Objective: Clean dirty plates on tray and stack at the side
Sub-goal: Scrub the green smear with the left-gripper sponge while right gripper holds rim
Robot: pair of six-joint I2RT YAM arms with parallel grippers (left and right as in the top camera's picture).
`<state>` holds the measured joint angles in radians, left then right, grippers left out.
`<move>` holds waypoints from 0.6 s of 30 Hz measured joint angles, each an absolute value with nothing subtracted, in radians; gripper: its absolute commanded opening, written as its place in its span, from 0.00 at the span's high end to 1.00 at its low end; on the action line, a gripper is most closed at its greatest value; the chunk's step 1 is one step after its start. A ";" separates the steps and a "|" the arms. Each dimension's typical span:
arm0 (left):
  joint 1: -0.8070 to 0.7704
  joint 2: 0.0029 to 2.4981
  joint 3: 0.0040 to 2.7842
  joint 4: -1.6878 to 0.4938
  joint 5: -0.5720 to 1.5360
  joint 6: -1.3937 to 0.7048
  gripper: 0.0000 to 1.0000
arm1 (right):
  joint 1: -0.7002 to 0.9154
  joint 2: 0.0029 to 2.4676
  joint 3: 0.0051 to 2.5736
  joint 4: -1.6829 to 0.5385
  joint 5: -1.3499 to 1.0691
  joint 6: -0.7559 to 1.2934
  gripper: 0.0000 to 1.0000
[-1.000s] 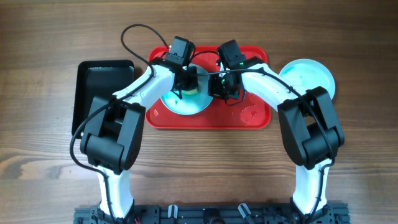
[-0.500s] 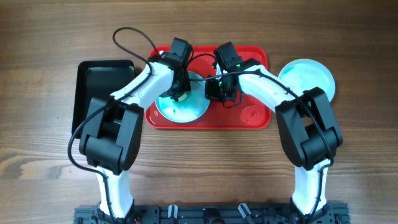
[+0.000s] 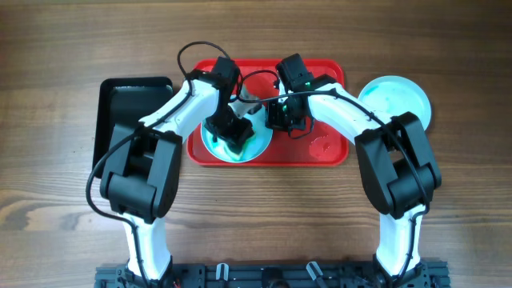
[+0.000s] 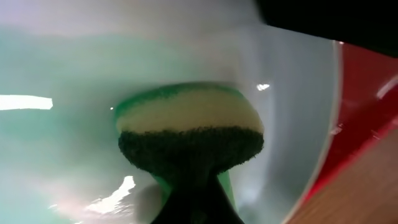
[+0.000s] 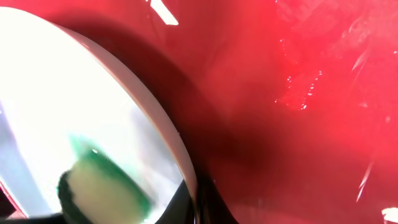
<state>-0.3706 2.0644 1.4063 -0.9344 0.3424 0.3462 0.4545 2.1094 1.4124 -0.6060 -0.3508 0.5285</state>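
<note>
The left gripper (image 3: 233, 137), clamping a yellow-and-green sponge (image 4: 189, 127), has slid nearward across the pale aqua round plate (image 4: 74, 81). The right gripper (image 3: 282, 118) sits at the plate's rim with its fingers cropped, so I cannot tell its grip.

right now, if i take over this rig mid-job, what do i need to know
Left gripper: shut on the sponge, which is pressed on the aqua plate.
Right gripper: at that plate's right rim, apparently pinching it to steady it.
The aqua plate sits on the red tray with a greenish film on it. The side plate lies on the table right of the tray; whether others lie under it cannot be told.
Done: at least one plate set aside.
Left: finish wiping the aqua plate, then stack it on the side plate.
</note>
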 measured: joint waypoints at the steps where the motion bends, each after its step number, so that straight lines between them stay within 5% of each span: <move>1: -0.372 2.065 1.405 -0.935 0.356 0.359 0.96 | 0.455 2.109 1.412 -0.606 -0.350 0.529 0.96; 9: -0.383 2.068 1.390 -0.746 0.362 0.303 0.96 | 0.442 2.109 1.412 -0.588 -0.332 0.530 0.96; 18: -0.412 2.066 1.394 -0.557 -0.088 -0.144 0.96 | 0.438 2.109 1.412 -0.579 -0.325 0.550 0.96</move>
